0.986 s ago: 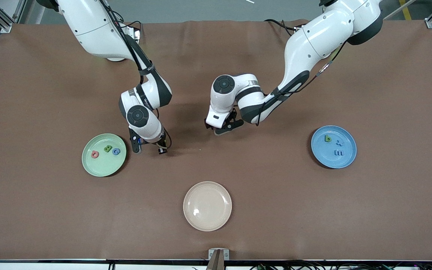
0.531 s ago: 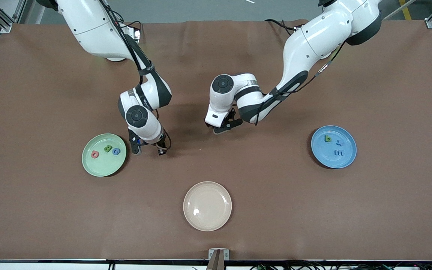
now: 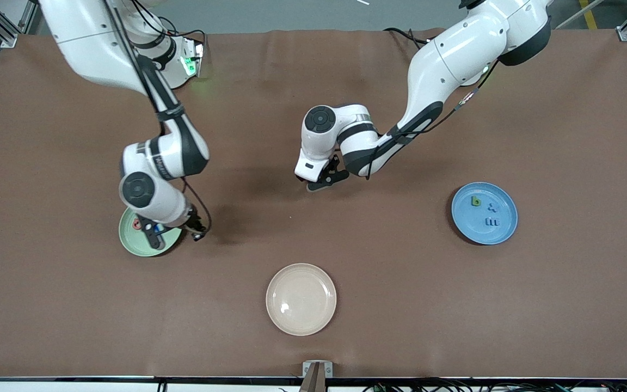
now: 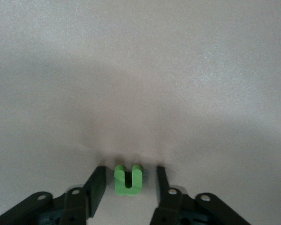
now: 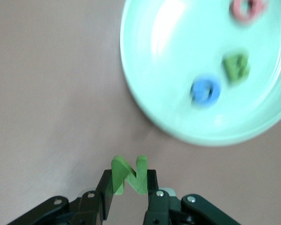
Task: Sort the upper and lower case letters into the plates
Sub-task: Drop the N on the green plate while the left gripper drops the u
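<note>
My right gripper (image 5: 129,187) is shut on a green letter N (image 5: 129,176), upright between its fingers. It hangs over the table just off the rim of the mint green plate (image 5: 154,70), on the side toward the table's middle (image 3: 196,234). That plate (image 3: 131,246) holds a blue letter (image 5: 205,91), a green B (image 5: 236,65) and a red letter (image 5: 246,8). My left gripper (image 4: 128,183) is open, low over the table's middle (image 3: 321,184). A green letter u (image 4: 128,179) lies flat between its fingers with a gap on each side. The blue plate (image 3: 501,202) holds three letters.
A cream-beige plate (image 3: 301,299) with nothing in it sits near the front edge, midway along the table. The brown mat (image 3: 400,299) covers the table. My right arm's hand hangs over part of the mint plate in the front view.
My right arm has swung a little further over from beside the mint green plate and now covers part of it. My left hand has shifted slightly and stays low over the same spot.
</note>
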